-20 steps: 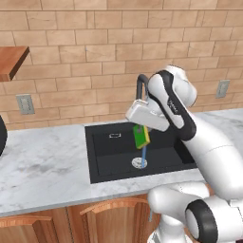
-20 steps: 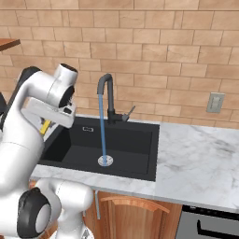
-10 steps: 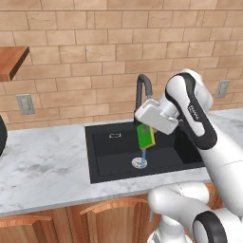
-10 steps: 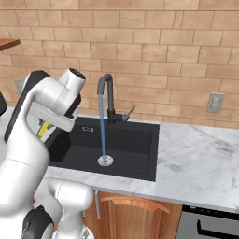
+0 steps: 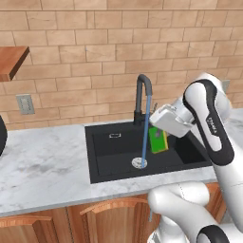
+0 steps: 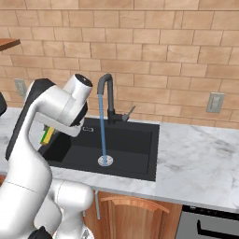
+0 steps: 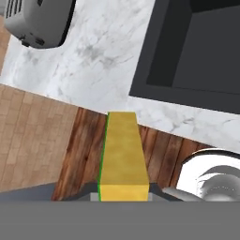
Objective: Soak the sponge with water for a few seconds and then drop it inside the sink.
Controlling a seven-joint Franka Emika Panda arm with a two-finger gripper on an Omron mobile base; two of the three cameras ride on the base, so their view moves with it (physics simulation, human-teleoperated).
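My gripper (image 5: 160, 132) is shut on the sponge (image 5: 158, 139), which hangs on edge in front of the black sink (image 5: 111, 166), on my side of it. Its green face points toward the camera in the left base view. The water (image 5: 145, 128) falls as a thin blue stream from the black gooseneck tap (image 5: 141, 95) to the round drain (image 5: 139, 163). The sponge sits well clear of the stream, nearer to me. From the right base view the sponge (image 6: 47, 135) peeks out behind my arm, left of the water (image 6: 101, 128). The hand view looks along the sponge's yellow side (image 7: 123, 154).
Marble counter (image 5: 42, 171) runs on both sides of the sink, with wooden cabinet doors (image 5: 109, 218) below. A grey appliance (image 7: 37, 18) stands on the counter in the hand view. A brick wall with an outlet (image 6: 215, 102) stands behind, and a wooden shelf (image 5: 10, 59) hangs at the upper left.
The arm has swung right and the hand has turned, carrying the sponge from the line of the stream to just right of it as seen in the left base view. The grip stays shut.
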